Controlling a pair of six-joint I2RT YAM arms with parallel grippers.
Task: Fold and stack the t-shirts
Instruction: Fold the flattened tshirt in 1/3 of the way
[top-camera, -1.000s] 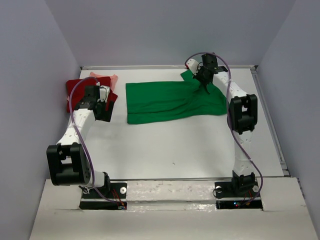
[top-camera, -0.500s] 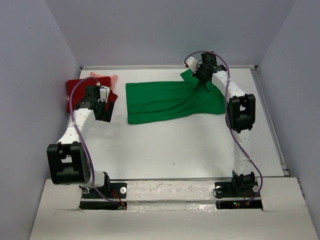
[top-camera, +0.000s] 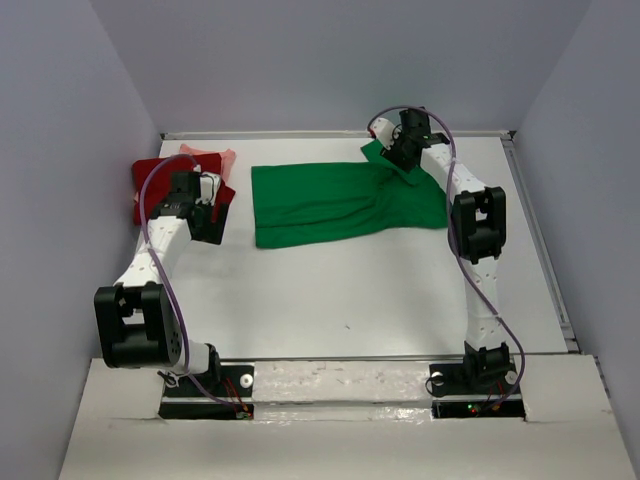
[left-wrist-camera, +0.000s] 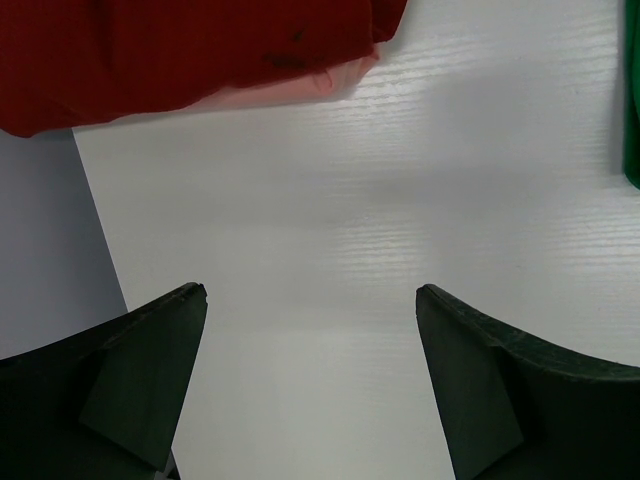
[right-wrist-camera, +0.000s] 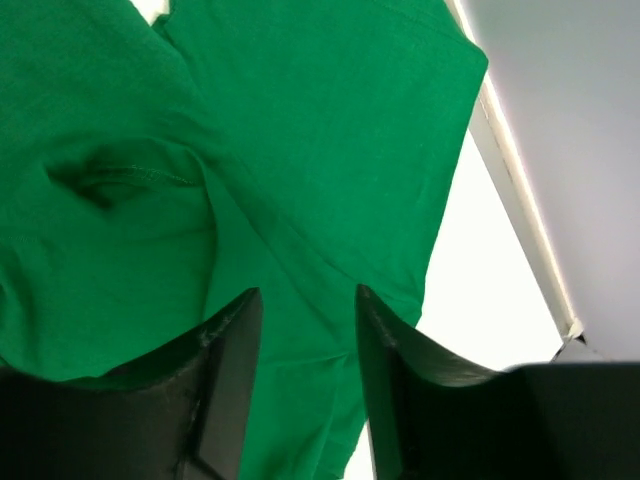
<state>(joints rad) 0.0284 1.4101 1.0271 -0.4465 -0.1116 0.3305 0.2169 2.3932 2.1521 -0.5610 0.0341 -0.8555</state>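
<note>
The bright green t-shirt (top-camera: 340, 200) lies spread across the back of the table, with a sleeve bunched at its far right corner. My right gripper (top-camera: 405, 160) hovers just over that corner. In the right wrist view its jaws (right-wrist-camera: 308, 292) stand apart, open, with the green cloth (right-wrist-camera: 300, 150) lying below them. A dark red t-shirt (top-camera: 150, 185) sits at the far left on a pale salmon-pink one (top-camera: 215, 157). My left gripper (top-camera: 208, 200) is beside them, wide open over bare table (left-wrist-camera: 312, 290). The red cloth (left-wrist-camera: 180, 50) and a pink edge (left-wrist-camera: 320, 85) show ahead of it.
The white table (top-camera: 350, 290) is enclosed by grey walls on the left, back and right. A raised rim (right-wrist-camera: 510, 170) runs along the table's edge close to the right gripper. A sliver of the green shirt (left-wrist-camera: 632, 120) shows at the left wrist view's right edge.
My right gripper was shut on the green shirt's far right corner and has now opened, letting the cloth go. It also shifted slightly to the left and down. The left arm has not moved.
</note>
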